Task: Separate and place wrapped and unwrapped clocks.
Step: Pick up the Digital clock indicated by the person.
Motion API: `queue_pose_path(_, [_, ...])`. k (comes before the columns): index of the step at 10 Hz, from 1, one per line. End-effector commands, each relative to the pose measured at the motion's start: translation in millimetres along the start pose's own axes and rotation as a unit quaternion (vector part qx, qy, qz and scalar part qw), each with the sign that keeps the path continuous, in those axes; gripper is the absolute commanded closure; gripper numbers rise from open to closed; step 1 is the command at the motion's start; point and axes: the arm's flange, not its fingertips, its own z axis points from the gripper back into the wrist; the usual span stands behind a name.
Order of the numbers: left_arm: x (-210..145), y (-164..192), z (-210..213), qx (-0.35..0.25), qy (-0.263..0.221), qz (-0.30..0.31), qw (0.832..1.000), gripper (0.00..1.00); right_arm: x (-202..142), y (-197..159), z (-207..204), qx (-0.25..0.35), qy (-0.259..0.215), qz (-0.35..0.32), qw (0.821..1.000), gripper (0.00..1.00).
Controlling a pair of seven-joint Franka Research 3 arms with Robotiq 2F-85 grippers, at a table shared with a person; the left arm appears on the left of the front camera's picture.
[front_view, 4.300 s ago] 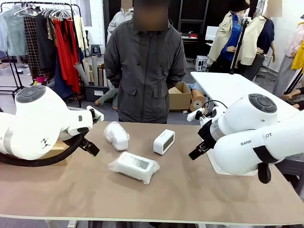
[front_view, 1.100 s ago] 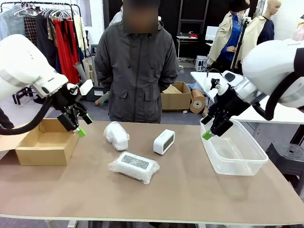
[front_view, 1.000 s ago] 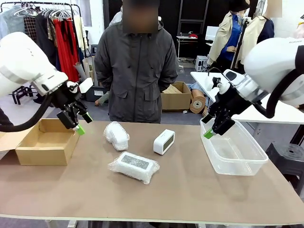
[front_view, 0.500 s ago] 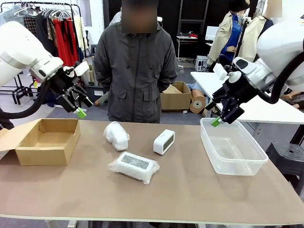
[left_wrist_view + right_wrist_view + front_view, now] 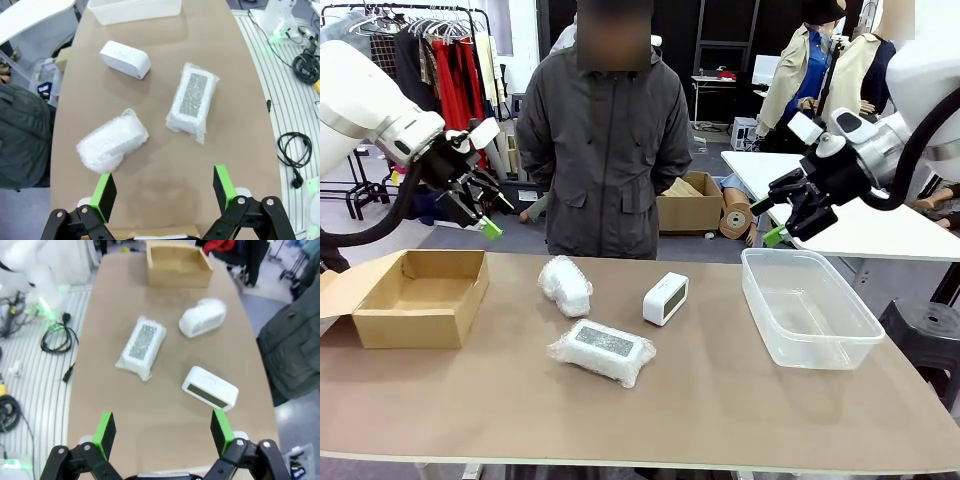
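While both arms hang raised over the brown table (image 5: 720, 410), the left gripper (image 5: 162, 187) is released. Its green-padded fingers (image 5: 104, 196) are spread wide with nothing between them, up above the far side of the open cardboard box (image 5: 415, 325) at the table's left end. The right gripper (image 5: 161, 427) is released too, jaws wide and empty, held in the air above the far end of the clear plastic bin (image 5: 765, 300) at the table's right end. All three task items lie on the tabletop between box and bin, none touching a gripper. The rounder wrapped bundle (image 5: 566, 285) lies toward the far side, closest to the box. The bare clock (image 5: 666, 298), white with rounded corners, stands on its long edge to the right of that bundle and apart from it, its display face turned toward the robot's side. The flat wrapped bundle (image 5: 602, 350) lies nearer the robot, in front of the gap between the other two and touching neither, with a grey speckled panel showing through its crinkly wrap. A person (image 5: 610, 150) in a dark grey jacket stands at the far edge of the table.
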Motion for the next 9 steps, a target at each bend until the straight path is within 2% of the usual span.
queue_pose_path(1, [-11,7,6,0.008,-0.031,-0.018,0.999,0.0,-5,-12,9,0.001,-0.038,-0.002,0.999,0.0])
queue_pose_path(6, [-29,16,26,-0.002,-0.118,0.004,0.993,0.0,-11,-19,20,0.024,-0.073,-0.001,0.997,0.0])
queue_pose_path(9, [-31,22,35,0.005,-0.118,0.024,0.993,0.0,-11,-23,29,0.037,-0.103,-0.006,0.994,0.0])
